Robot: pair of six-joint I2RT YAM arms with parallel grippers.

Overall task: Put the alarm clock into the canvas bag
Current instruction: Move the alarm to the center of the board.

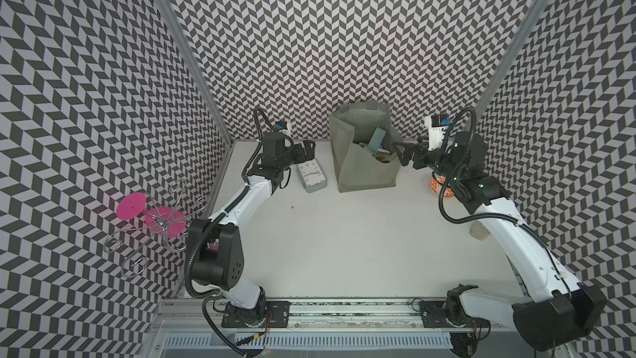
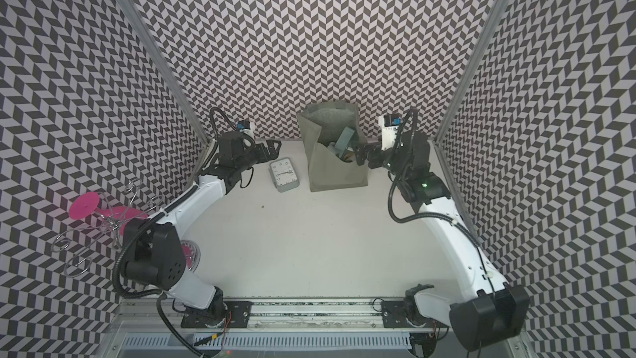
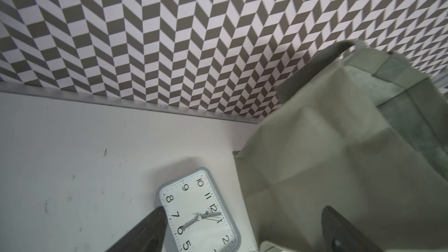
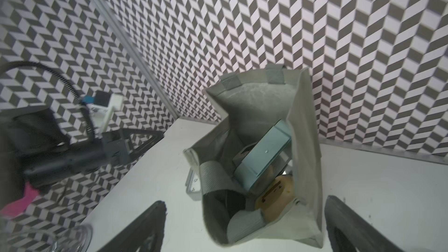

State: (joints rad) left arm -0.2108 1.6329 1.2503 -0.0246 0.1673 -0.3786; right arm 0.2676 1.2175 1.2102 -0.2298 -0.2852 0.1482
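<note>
- Although both arms reach toward the far end, the white table point(image 1: 344, 242) carries the task's things unheld. Bag and clock sit side by side near the back wall, and the transfer is not yet done.
- The canvas bag point(image 1: 361, 172) stands upright with its mouth open to the top. Its near wall sags in a V-shaped fold, which lowers the rim there and probably eases entry from above.
- The right gripper point(image 1: 401, 153) sits at the bag's rim on the robot's right, jaws spread wide with nothing clamped. In the right wrist view the bag point(image 4: 305, 141) lies ahead of its parted fingers point(image 4: 145, 226). This station suggests a steadying or mouth-holding role.
- The left gripper point(image 1: 307, 151) hangs over the clock's far end, jaws likewise fully parted and empty, apparently poised to descend on it. It does not touch the clock.
- The alarm clock point(image 1: 312, 175), rectangular and grey-cased, lies face up on the table just beside the bag's left wall, outside it. The left wrist view shows its dial point(image 3: 198, 214).
- Inside the bag, a pale teal box point(image 4: 264, 153) leans on edge above a yellowish item point(image 4: 276, 195). A dark object lower down is too shadowed to name. There looks to be room for the clock.
</note>
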